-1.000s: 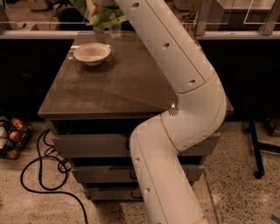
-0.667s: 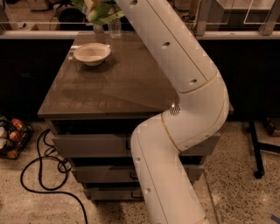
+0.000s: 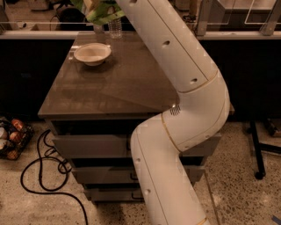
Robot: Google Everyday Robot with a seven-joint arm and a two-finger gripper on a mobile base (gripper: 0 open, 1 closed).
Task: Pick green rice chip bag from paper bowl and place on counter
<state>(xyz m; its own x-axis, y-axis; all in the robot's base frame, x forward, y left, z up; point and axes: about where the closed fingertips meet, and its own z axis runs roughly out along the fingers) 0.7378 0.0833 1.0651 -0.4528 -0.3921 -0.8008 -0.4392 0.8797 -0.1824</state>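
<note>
Green rice chip bag (image 3: 104,12) hangs at the top edge of the frame, left of centre, clamped in the gripper (image 3: 93,4), itself mostly cut off there. Below sits the paper bowl (image 3: 92,53) on the counter (image 3: 118,79), upper left; a clear bottle (image 3: 115,27) stands behind.

Glossy, mirror-smooth grey-brown desk (image 3: 118,83); matt paper bowl (image 3: 92,53) upper left; smooth white plastic arm (image 3: 184,66); claw (image 3: 93,4) at the top edge grips the shiny green rice chip bag (image 3: 104,12).
</note>
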